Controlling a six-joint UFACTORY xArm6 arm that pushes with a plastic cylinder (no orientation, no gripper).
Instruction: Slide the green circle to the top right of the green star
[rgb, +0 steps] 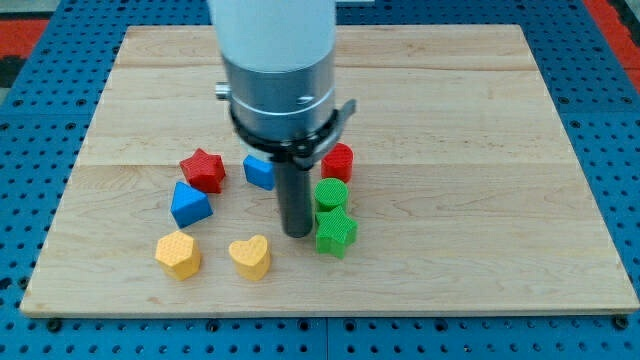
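Observation:
The green circle (332, 193) sits just above the green star (335, 231) and touches it, right of the board's middle. My tip (297, 234) rests on the board right beside the green star's left side, below and left of the green circle. The rod rises from it to the large white and grey arm body, which hides part of the board above.
A red circle-like block (338, 161) lies just above the green circle. A blue block (259, 171) and a red star (203, 169) lie left of the rod. A blue triangle-like block (189, 204), a yellow hexagon-like block (178, 253) and a yellow heart (250, 256) lie at lower left. The wooden board (480, 150) stands on blue pegboard.

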